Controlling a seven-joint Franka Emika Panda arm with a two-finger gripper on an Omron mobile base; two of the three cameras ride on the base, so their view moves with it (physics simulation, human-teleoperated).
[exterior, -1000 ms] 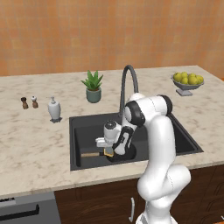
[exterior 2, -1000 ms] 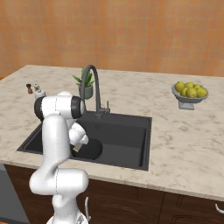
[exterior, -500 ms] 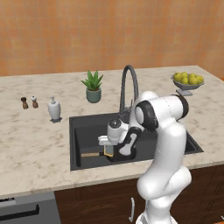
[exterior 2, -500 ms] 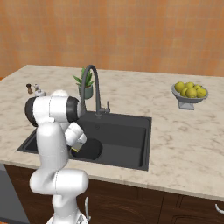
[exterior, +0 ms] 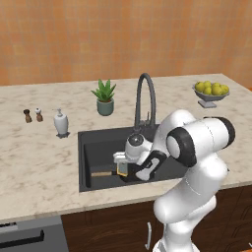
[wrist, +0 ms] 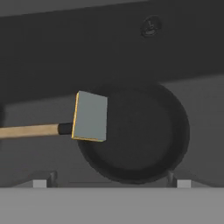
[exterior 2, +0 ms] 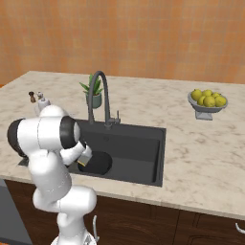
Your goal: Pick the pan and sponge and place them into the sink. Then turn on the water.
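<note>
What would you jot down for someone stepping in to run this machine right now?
End effector: open, holding nothing, low over the sink.
Pan: in the sink, handle pointing left in the hand view.
Sponge: in the sink too, at the pan's rim by the handle.
Done: pan and sponge placed.
Left: turn on the faucet; no water runs yet.
</note>
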